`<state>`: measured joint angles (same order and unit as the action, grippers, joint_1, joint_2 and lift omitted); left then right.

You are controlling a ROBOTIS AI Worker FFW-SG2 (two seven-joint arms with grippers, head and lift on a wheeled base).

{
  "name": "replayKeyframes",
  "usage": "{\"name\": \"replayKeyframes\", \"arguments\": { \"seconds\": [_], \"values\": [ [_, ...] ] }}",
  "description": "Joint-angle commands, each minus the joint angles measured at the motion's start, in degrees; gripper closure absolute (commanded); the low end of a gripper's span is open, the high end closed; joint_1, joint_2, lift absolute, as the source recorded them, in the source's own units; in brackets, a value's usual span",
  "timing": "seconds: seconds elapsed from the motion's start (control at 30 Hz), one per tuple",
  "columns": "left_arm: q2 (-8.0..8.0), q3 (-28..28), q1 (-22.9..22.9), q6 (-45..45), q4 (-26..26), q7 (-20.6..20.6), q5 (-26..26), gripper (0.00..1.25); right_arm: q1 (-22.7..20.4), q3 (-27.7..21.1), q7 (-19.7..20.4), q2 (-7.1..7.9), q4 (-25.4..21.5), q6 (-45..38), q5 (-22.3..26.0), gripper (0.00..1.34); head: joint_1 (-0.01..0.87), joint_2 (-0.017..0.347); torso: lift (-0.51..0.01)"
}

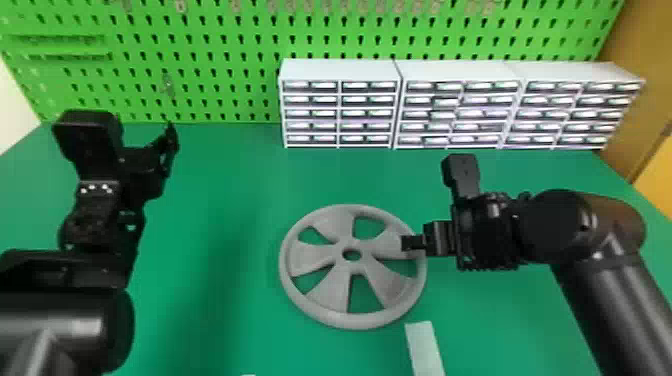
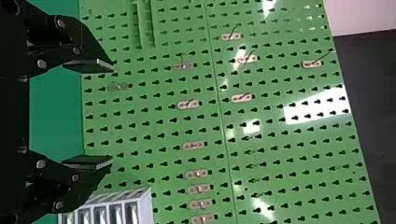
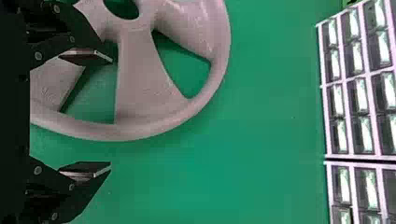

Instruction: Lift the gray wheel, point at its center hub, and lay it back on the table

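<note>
The gray wheel (image 1: 332,295) lies flat on the green table (image 1: 225,200), its hub hole uncovered. Over the wheel's right rim hangs my right gripper (image 1: 414,243); whether it touches the wheel I cannot tell. In the right wrist view, the right gripper (image 3: 111,112) stands open, one finger over the wheel (image 3: 144,88) and the other past its outer rim above bare table. My left gripper (image 1: 170,137) is raised at the left, well away from the wheel. Seen in the left wrist view, the left gripper (image 2: 113,114) is open with nothing held, facing the pegboard.
White drawer cabinets (image 1: 340,70) line the table's back, before a green pegboard (image 1: 210,75). A pale flat strip (image 1: 424,347) lies near the front, just below the wheel's right side. A small white piece (image 1: 248,374) shows at the bottom edge.
</note>
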<state>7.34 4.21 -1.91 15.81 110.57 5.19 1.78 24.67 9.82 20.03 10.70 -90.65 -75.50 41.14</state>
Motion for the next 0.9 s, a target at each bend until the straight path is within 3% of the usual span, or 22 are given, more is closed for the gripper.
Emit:
{"name": "replayKeyframes", "arguments": {
  "seconds": [0.0, 0.3, 0.87],
  "values": [
    [2.24, 0.2, 0.1, 1.2, 1.7, 0.1, -1.5, 0.55, 0.2, 0.3, 0.0, 0.20, 1.1, -0.3, 0.2, 0.45, 0.692, 0.048, -0.096],
    [2.77, -0.6, -0.3, 1.6, 1.9, 0.4, -1.4, 0.55, 1.3, 1.9, 0.0, 0.73, 4.2, -0.1, 1.8, 0.46, 0.692, 0.048, -0.096],
    [2.77, -1.3, -0.7, 1.6, 2.0, 0.7, -1.5, 0.55, 2.1, 3.6, 0.0, -0.59, 8.3, 1.6, 0.3, 0.47, 0.692, 0.048, -0.096]
  ]
}}
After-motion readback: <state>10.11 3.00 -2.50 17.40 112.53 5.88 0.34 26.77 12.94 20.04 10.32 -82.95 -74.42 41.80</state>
